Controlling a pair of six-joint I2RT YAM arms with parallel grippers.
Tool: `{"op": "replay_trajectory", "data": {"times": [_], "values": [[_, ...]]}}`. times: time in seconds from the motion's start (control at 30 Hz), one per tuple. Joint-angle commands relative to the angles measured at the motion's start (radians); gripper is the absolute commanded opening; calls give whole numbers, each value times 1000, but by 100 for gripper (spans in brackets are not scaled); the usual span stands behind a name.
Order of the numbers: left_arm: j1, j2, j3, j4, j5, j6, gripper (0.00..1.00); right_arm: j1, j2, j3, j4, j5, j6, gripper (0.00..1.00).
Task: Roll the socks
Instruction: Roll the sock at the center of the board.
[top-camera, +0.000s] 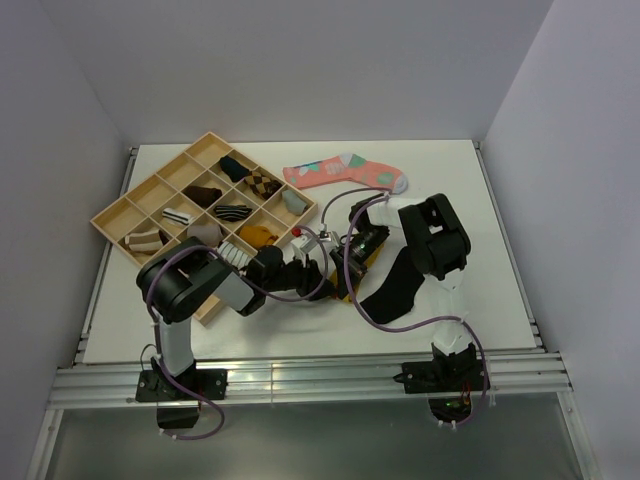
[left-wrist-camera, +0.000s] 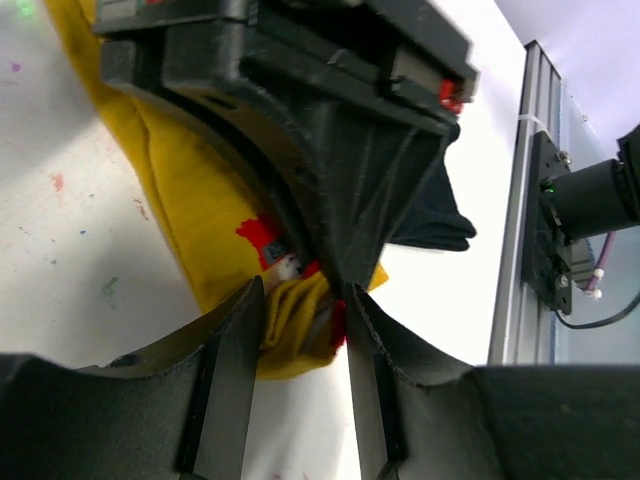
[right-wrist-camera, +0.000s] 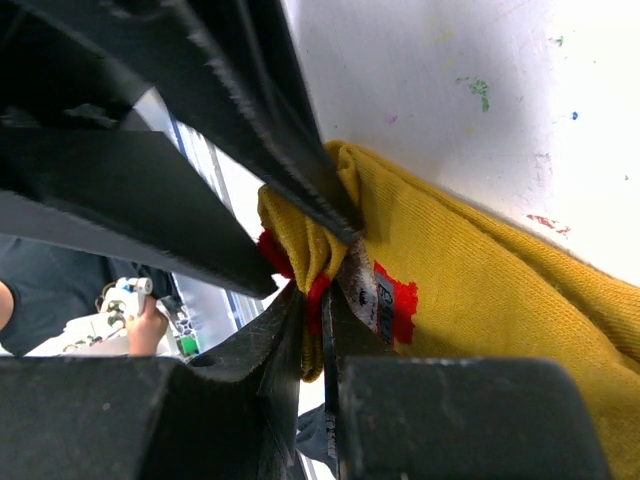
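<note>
The mustard-yellow sock (left-wrist-camera: 190, 200) (right-wrist-camera: 500, 310) lies flat on the white table, its red-marked cuff end bunched into a fold. My left gripper (left-wrist-camera: 303, 290) (top-camera: 330, 268) is part open around that fold, which sits between the fingers. My right gripper (right-wrist-camera: 318, 292) (top-camera: 352, 255) faces it from the other side, shut on the same cuff edge right beside a small label. The black sock (top-camera: 395, 285) (left-wrist-camera: 435, 215) lies just right of the two grippers, partly under the right arm. From above, only a sliver of the yellow sock (top-camera: 346, 294) shows.
A wooden compartment tray (top-camera: 120, 212) with several small sock bundles sits at the left. A pink patterned sock (top-camera: 345, 172) lies at the back centre. The aluminium rail (left-wrist-camera: 520, 250) runs along the table's near edge.
</note>
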Motion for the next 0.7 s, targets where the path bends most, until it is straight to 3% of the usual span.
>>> {"op": "replay_trajectory", "data": {"times": [0.0, 0.27, 0.37, 0.43, 0.5, 0.63, 0.67], "values": [[-7, 29, 28, 17, 0, 17, 43, -8, -35, 4, 4, -7, -2, 4], [-5, 37, 22, 12, -8, 18, 39, -21, -52, -2, -3, -9, -11, 3], [-5, 37, 35, -1, -11, 10, 26, -22, -63, -11, 13, -7, 0, 3], [-5, 31, 54, -50, -24, 1, 9, -22, -71, -19, 30, 5, 14, 3], [-7, 17, 74, -124, -50, -25, 0, -21, -87, -29, 62, 14, 37, 12], [-19, -17, 105, -309, -167, -77, 0, -22, -140, -58, 134, 48, 90, 27], [-19, -31, 110, -340, -181, -98, 0, -22, -169, -74, 165, 66, 109, 36]]}}
